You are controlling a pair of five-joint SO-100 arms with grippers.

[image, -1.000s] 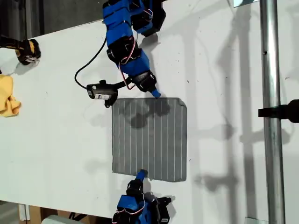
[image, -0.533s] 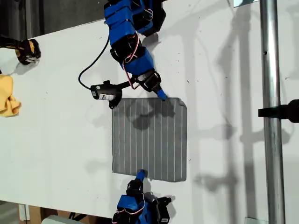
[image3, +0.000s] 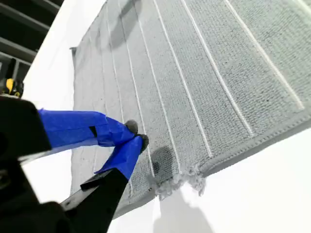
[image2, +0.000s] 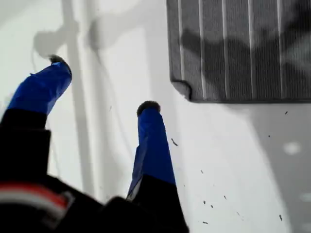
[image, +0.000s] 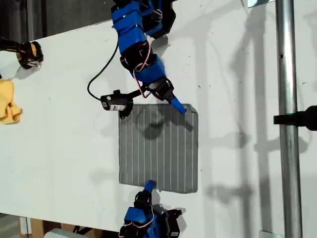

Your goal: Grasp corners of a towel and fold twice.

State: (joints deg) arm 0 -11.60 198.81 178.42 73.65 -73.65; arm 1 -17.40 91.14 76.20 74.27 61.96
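The grey striped towel [image: 158, 148] lies flat on the white table in the middle of the exterior view. My first gripper [image: 177, 105] hangs at the towel's upper edge, close to its upper right corner [image: 193, 110] in the exterior view. The first wrist view shows this gripper [image2: 103, 83] open over bare table, with a rounded corner [image2: 182, 87] of the towel [image2: 243, 48] just ahead of the fingers. My second gripper [image: 148, 185] is at the towel's lower edge. Its tips are shut [image3: 136, 135] and rest on the towel [image3: 204, 73] beside a frayed spot, with no fold pinched.
A yellow cloth [image: 7, 101] and a black-and-yellow object [image: 27, 53] sit at the exterior view's left. A metal pole [image: 287, 119] with a black clamp [image: 302, 118] runs down the exterior view's right. A small black camera [image: 116, 103] on a cable hangs beside the first arm.
My first gripper has slid along the towel's upper edge toward the exterior view's right, ending near the corner. The second arm and the towel have not moved.
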